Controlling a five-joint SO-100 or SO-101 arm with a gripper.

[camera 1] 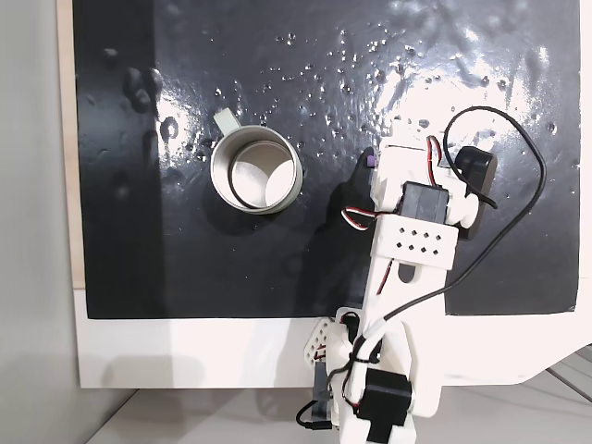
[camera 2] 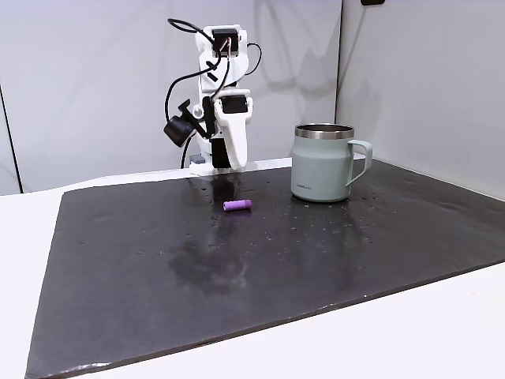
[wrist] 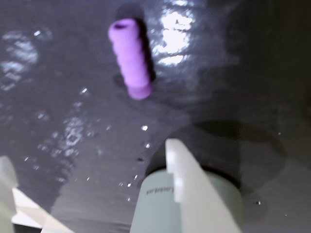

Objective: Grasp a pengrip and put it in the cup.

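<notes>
The pengrip (camera 2: 237, 205) lies on its side on the black mat (camera 2: 158, 276), alone on the surface with nothing touching it. In the wrist view the pengrip (wrist: 130, 58) shows as a ribbed purple tube with its open end pointing toward the top of the picture.

The mat is glossy and speckled with small bright spots — glare or droplets, it is hard to tell which. It rests on a white table (camera 1: 185, 356). In the side-on fixed view the cup (camera 2: 322, 162) stands upright to the right of the pengrip and well apart from it, handle turned to the right. In the fixed view from above the cup (camera 1: 256, 171) sits left of the arm (camera 1: 412, 236), its handle toward the upper left. Nothing stands between the pengrip and the cup on the mat.

The gripper (camera 2: 229, 162) hangs above the mat, pointing down, just behind the pengrip in the side-on fixed view and not touching it. In the wrist view one white finger (wrist: 187, 174) reaches up from the bottom edge and another white piece shows at the lower left corner, with bare mat between them — the fingers stand spread, gripping nothing. The pengrip lies ahead of the fingertips, beyond the gap. From above, only a speck of purple (camera 1: 371, 160) peeks out at the arm's left edge.
</notes>
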